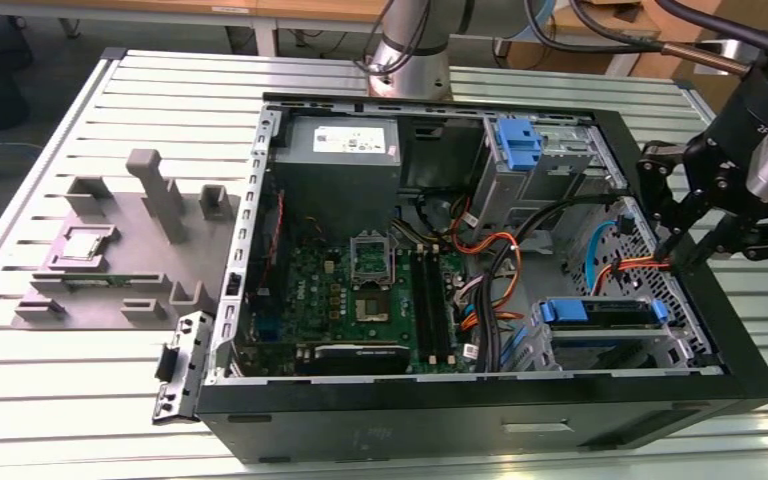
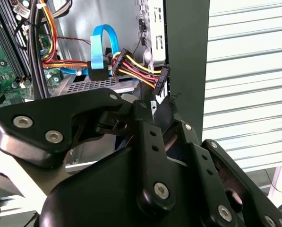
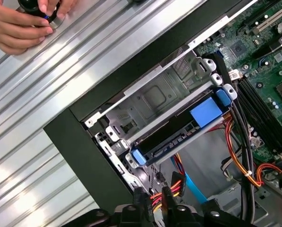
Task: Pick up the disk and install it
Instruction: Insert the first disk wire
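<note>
The disk (image 1: 599,312) stands on edge in the drive bay at the near right corner of the open computer case (image 1: 491,420), with its blue carrier framing it. In the first wrist view the disk (image 3: 175,134) shows as a dark slab with a blue label and blue carrier ends, seated in the metal cage. My gripper (image 1: 684,222) hangs over the case's right wall, apart from the disk. In the second wrist view the gripper (image 2: 155,106) sits right beside a bundle of red, yellow and black power wires (image 2: 136,71) with a black connector. In the first wrist view the gripper (image 3: 152,203) is next to the same wires.
A second blue bracket (image 1: 518,140) stands in the upper drive cage. The motherboard (image 1: 357,290) and loose orange and blue cables fill the case's middle. A grey fixture (image 1: 131,240) stands on the slatted table at the exterior view's left. A person's hands (image 3: 18,26) hold a dark round object on the table.
</note>
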Robot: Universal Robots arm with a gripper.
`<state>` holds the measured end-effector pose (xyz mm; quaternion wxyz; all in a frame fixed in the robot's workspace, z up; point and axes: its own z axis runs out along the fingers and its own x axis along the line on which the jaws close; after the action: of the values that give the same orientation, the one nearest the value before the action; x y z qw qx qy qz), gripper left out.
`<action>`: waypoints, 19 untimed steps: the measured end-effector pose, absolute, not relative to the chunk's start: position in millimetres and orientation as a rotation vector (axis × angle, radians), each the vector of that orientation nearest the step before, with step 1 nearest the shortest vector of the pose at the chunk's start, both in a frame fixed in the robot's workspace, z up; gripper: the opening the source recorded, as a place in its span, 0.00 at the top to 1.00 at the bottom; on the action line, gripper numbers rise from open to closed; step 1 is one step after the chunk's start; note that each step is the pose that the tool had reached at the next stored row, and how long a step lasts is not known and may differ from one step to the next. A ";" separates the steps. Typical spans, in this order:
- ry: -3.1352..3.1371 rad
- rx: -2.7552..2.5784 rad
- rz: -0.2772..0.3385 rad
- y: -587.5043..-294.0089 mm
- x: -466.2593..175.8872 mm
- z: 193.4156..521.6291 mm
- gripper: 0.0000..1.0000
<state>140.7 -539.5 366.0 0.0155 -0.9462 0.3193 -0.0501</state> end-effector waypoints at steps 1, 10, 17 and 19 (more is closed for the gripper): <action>0.994 -2.947 -0.161 -538.8 140.8 365.5 0.69; 0.996 -2.957 -0.177 -532.4 144.1 361.5 0.69; 0.997 -2.962 -0.182 -528.6 145.1 356.4 0.69; 0.997 -2.962 -0.182 -528.2 146.2 355.2 0.69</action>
<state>146.2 -528.2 355.2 0.0057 -0.9461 0.3186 -0.0582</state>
